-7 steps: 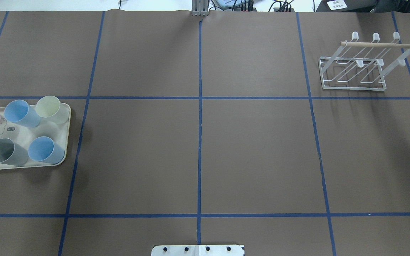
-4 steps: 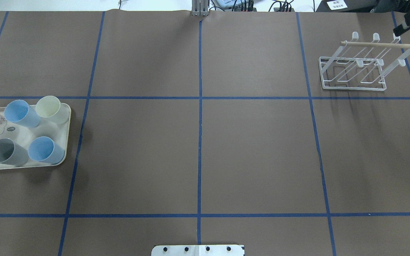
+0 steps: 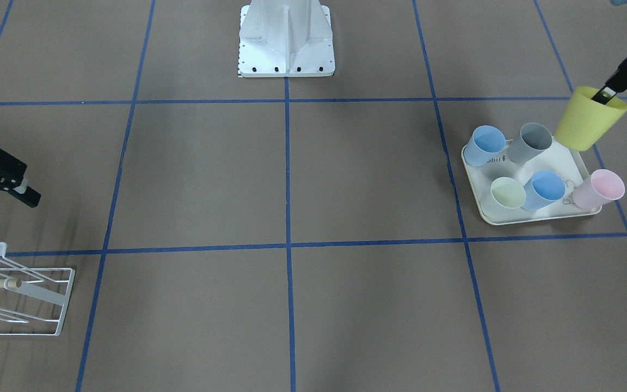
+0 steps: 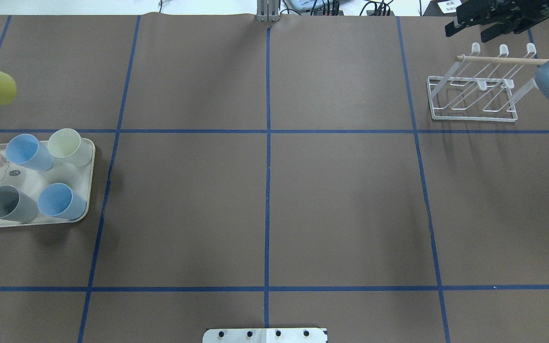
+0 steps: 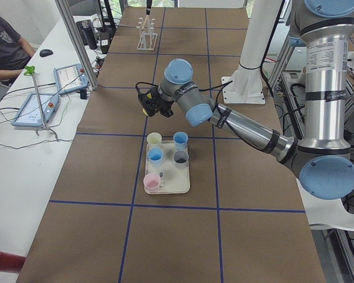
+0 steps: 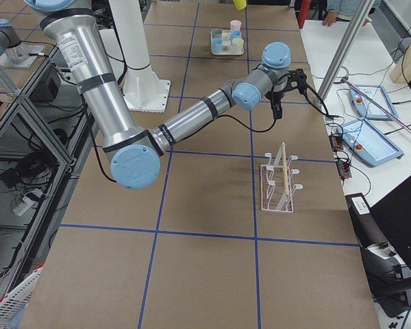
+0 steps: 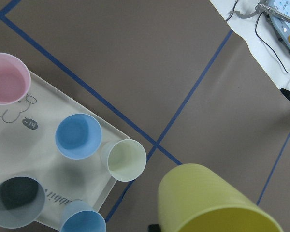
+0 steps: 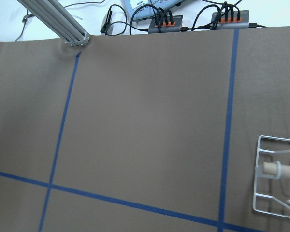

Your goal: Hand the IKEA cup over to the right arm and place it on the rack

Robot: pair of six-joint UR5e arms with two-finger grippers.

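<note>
Yellow cup [image 3: 585, 122] hangs tilted at the upper right of the front-facing view, lifted off the table. My left gripper [image 3: 603, 97] pinches its rim, with one black finger inside the mouth. In the overhead view it pokes in at the upper left edge, apart from the tray [image 4: 88, 190] below it.

On that cream tray stand a pink cup [image 3: 599, 188], two blue cups [image 3: 546, 188], a pale green cup [image 3: 508, 193] and a grey cup [image 3: 531, 141]. In my left wrist view, printed letters beside the grey cup read "bbit". A small dark oval near the rabbit outline may say "14", but it is too small to be sure.

My right gripper [image 3: 6, 209] sits at the left edge with its fingers spread and nothing between them. The rack [image 3: 47, 296] lies at the lower left.
</note>
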